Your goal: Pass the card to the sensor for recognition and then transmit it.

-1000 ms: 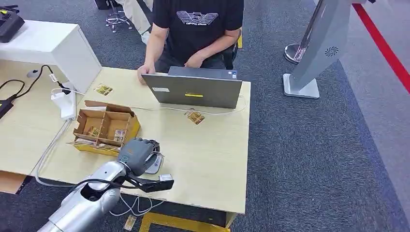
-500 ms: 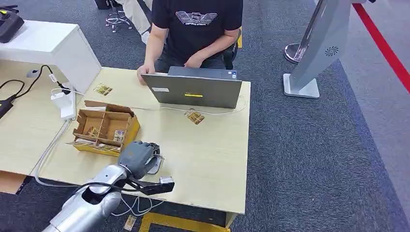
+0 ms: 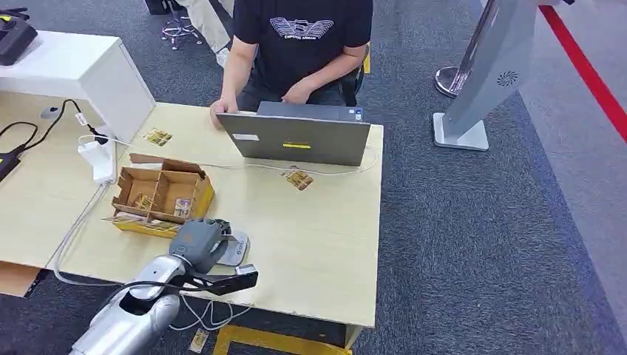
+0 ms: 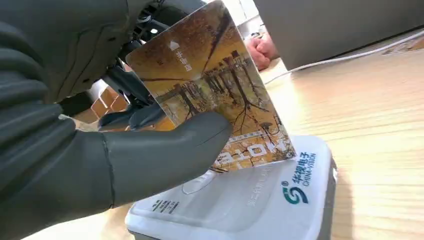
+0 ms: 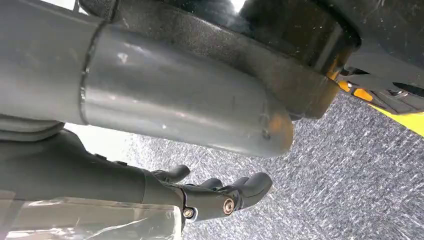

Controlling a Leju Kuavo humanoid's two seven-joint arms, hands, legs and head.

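Observation:
My left hand (image 3: 197,239) hovers over the white card reader (image 3: 235,250) near the table's front edge. In the left wrist view the hand (image 4: 75,130) pinches a card (image 4: 215,85) with an autumn tree picture between thumb and fingers. The card stands tilted, its lower edge touching the top of the reader (image 4: 260,200), which bears a green logo. My right hand (image 5: 215,192) hangs beside my body above grey carpet, its fingers loosely extended and holding nothing.
A cardboard box (image 3: 159,194) with several cards stands just beyond the reader. A person sits behind a grey laptop (image 3: 296,137) at the table's far edge. Loose cards (image 3: 299,178) (image 3: 157,136) lie on the table (image 3: 325,244). A white power strip (image 3: 100,157) and cables run along the left.
My left hand has shifted a little to the left and back toward me, uncovering more of the reader's right side. The person and the box have not moved.

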